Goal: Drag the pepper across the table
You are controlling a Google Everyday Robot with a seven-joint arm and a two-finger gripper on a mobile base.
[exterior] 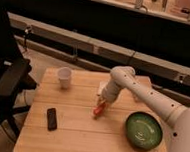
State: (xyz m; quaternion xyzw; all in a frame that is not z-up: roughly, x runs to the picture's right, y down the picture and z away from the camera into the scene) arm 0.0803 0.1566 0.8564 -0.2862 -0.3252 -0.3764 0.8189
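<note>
The pepper (99,110) is a small red-orange tapered object held in my gripper near the middle of the light wooden table (83,134). My gripper (103,102) hangs at the end of the white arm, closed on the pepper's upper end. The arm reaches in from the right and bends down to the tabletop, hiding the pepper's top part.
A white cup (64,78) stands at the table's back left. A flat black phone (51,119) lies at the front left. A green bowl (143,130) sits at the right. A dark chair (7,83) stands left of the table.
</note>
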